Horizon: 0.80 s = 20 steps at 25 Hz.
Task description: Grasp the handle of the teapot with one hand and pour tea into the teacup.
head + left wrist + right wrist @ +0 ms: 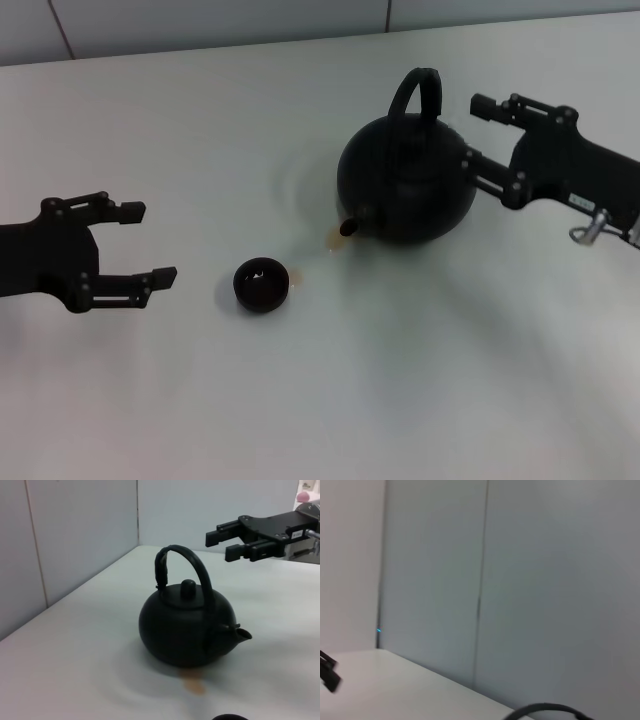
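The black teapot (pixel 405 190) stands upright on the white table, its spout pointing toward the small dark teacup (pixel 261 285) a short way off. Its arched handle (pixel 415 88) rises free, with nothing holding it. My right gripper (pixel 476 132) is open just beside the pot's right side, level with the handle, and one finger reaches close to the pot's body. My left gripper (pixel 150 243) is open, to the left of the cup and apart from it. The left wrist view shows the teapot (pixel 187 630), its handle (pixel 182 555) and the right gripper (pixel 227 540) beyond it.
A small amber tea stain (pixel 335 240) lies on the table (pixel 330 400) under the spout, and the stain (pixel 194 685) also shows in the left wrist view. Grey wall panels (pixel 520 580) stand behind the table's far edge.
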Each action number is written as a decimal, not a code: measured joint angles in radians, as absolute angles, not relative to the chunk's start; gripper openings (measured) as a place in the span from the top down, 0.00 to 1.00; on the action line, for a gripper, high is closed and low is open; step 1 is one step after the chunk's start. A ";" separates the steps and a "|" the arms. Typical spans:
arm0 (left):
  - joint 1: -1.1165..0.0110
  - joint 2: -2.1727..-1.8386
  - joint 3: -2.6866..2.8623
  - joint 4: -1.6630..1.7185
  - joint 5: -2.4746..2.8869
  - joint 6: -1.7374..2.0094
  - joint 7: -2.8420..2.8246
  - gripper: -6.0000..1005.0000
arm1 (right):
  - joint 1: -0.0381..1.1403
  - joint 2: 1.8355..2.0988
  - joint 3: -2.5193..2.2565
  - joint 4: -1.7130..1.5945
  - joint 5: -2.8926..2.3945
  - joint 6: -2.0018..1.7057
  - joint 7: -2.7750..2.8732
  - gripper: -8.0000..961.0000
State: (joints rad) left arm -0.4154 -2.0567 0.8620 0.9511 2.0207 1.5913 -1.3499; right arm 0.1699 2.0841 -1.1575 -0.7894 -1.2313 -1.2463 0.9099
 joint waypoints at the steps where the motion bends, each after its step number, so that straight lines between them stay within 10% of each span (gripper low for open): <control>1: -0.413 -2.058 0.861 0.951 2.019 1.610 -1.350 0.13 | 0.159 2.083 -1.146 -0.781 -1.232 -1.298 0.911 0.42; 20: -0.364 -2.059 0.810 0.931 1.924 1.795 -1.301 0.13 | 0.077 2.079 -0.902 -0.789 -1.522 -1.733 1.081 0.42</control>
